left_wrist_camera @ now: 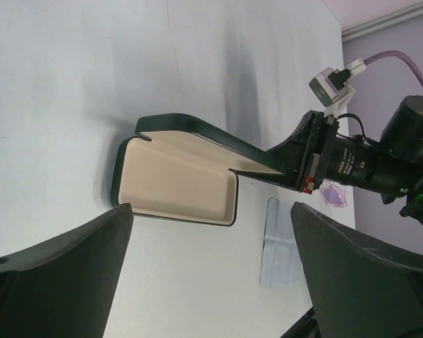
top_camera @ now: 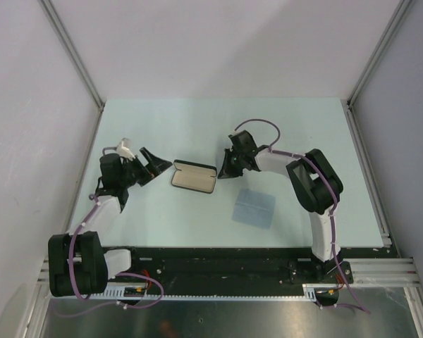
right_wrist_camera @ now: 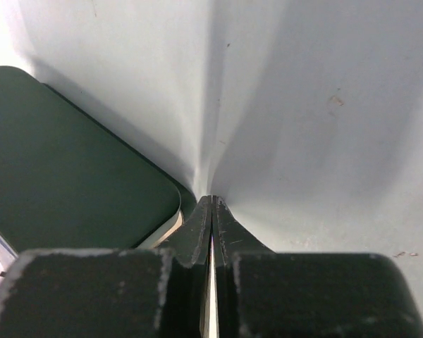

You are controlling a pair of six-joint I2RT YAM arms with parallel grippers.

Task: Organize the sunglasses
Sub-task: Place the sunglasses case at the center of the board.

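Left gripper (top_camera: 155,164) spread wide, holding nothing, facing the open black case (top_camera: 194,176) mid-worktop | right gripper (right_wrist_camera: 211,203) clenched tight, tips at the case's right end | sunglasses (left_wrist_camera: 334,193) just beyond, tucked by the right wrist, only a purple lens peeking out | blue cloth (top_camera: 254,208) nearer the near edge

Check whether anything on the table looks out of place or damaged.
Nothing looks damaged or spilled. The dark green oblong case lies open, its lid beside the right gripper, jaws shut. The pink-purple tinted sunglasses are outside the case, mostly hidden behind that gripper, so they stand out as not yet put away.
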